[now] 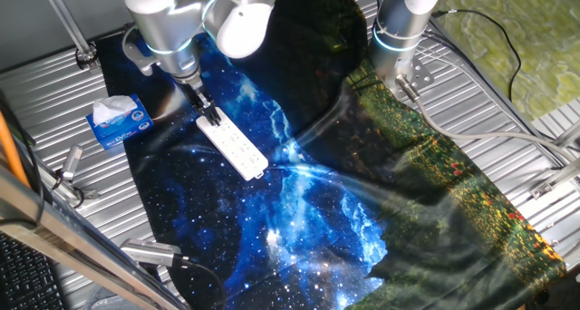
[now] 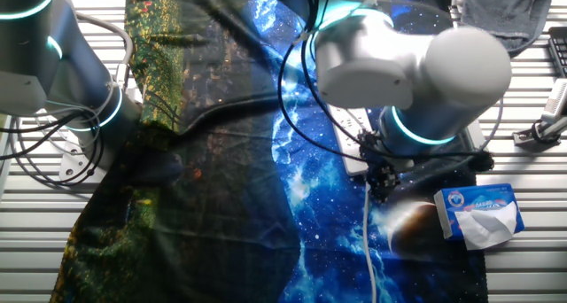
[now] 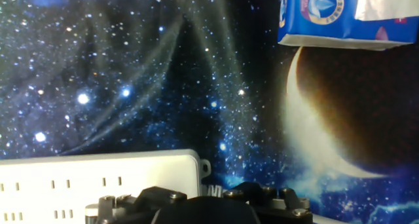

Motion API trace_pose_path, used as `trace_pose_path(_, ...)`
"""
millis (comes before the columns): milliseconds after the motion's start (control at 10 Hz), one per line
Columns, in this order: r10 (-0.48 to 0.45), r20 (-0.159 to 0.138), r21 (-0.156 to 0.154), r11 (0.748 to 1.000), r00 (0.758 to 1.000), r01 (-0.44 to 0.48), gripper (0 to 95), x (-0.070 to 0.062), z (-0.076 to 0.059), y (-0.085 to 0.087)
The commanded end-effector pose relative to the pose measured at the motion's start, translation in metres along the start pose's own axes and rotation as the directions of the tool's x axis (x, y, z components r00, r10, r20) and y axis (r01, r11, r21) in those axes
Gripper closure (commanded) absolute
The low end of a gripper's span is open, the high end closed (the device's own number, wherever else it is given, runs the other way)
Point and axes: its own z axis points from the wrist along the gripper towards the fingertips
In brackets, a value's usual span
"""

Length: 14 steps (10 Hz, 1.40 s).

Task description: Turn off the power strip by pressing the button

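The white power strip (image 1: pixel 234 146) lies slanted on the galaxy-print cloth (image 1: pixel 299 210). My gripper (image 1: pixel 207 111) points down at the strip's far left end, at or just above its surface. No view shows a gap or contact between the fingertips. In the other fixed view the arm hides most of the strip (image 2: pixel 353 124), the gripper (image 2: pixel 379 177) is by its near end, and a white cord (image 2: pixel 368 241) runs toward the front edge. In the hand view the strip's end with socket holes (image 3: pixel 98 178) is at the lower left, and the dark gripper body (image 3: pixel 196 209) fills the bottom edge.
A blue-and-white tissue box (image 1: pixel 119 121) stands just left of the strip, also seen in the other fixed view (image 2: pixel 478 212) and the hand view (image 3: pixel 347 14). A second arm's base (image 1: pixel 403 33) stands at the back right. Metal clamps (image 1: pixel 68 169) lie on the ribbed table at the left.
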Motion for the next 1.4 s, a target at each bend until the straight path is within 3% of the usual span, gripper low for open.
trace_pose_path(100, -0.003, 0.001, -0.004, 1.0, 1.0, 0.003, 19.0, -0.001, 0.002, 0.0)
trace_pose_path(300, -0.009, 0.008, -0.004, 1.0, 1.0, 0.009, 19.0, 0.001, -0.007, 0.002)
trace_pose_path(700, -0.026, 0.015, 0.026, 0.999, 1.0, 0.026, 19.0, 0.004, -0.06, 0.008)
trace_pose_path(900, -0.045, 0.048, 0.035, 0.998, 0.998, 0.043, 19.0, -0.002, -0.076, 0.002)
trace_pose_path(1000, -0.03, 0.041, 0.05, 0.998, 0.999, 0.028, 95.0, -0.006, -0.088, 0.002)
trace_pose_path(1300, -0.087, 0.026, 0.06, 0.995, 0.996, 0.085, 95.0, -0.019, -0.115, 0.013)
trace_pose_path(1400, -0.089, -0.005, 0.063, 0.994, 0.996, 0.089, 95.0, -0.022, -0.13, 0.024)
